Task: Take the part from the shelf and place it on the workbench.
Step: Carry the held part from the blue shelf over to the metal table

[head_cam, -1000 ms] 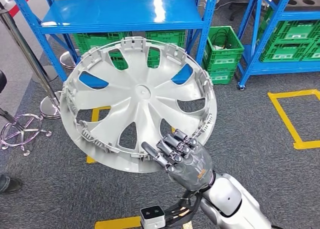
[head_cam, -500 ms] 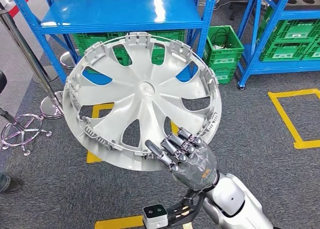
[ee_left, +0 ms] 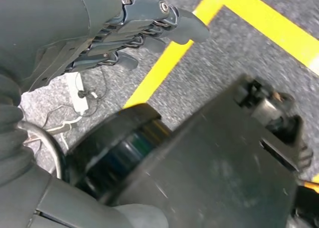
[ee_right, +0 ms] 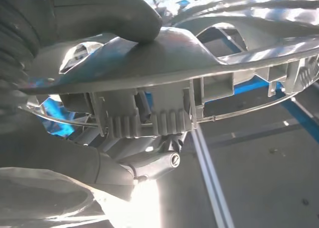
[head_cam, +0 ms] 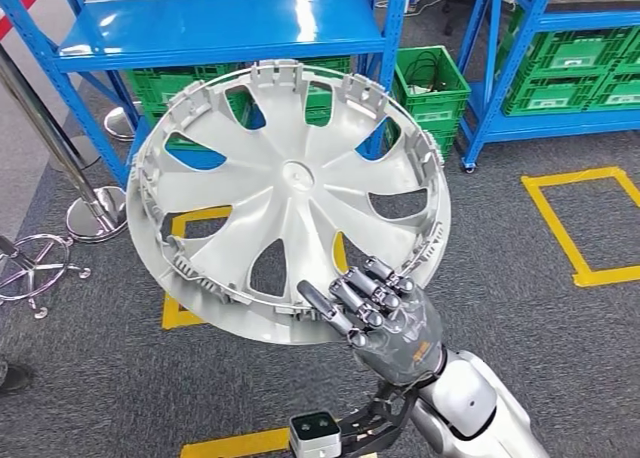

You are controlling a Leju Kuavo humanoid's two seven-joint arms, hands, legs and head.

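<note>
Nearest the body, the right hand (head_cam: 385, 318) grips the lower rim of the large round silver-grey plastic wheel cover (head_cam: 287, 198), its dark fingers (head_cam: 355, 296) lying over the ribbed inner face. In the right wrist view the thick grey thumb (ee_right: 112, 14) presses on one side of the rim, with the fingers under the clip ridge on the other, so the rim is pinched between them. The cover is in the air, tilted with its inner side toward the head camera, touching nothing but the hand.

The left hand (ee_left: 124, 29) hangs low over grey carpet and a strip of yellow floor tape (ee_left: 177, 58); its fingers are curled loosely and hold nothing.

Beyond the cover lies the grey carpeted floor (head_cam: 513, 298) marked with yellow tape outlines, then the blue metal shelf (head_cam: 219, 28) with green plastic crates (head_cam: 434, 93) under and beside it.

By my judgement the first half is done: the part is off the shelf and carried. No counter is in sight, so what is left is to reach it, lower the cover flat and let go.
</note>
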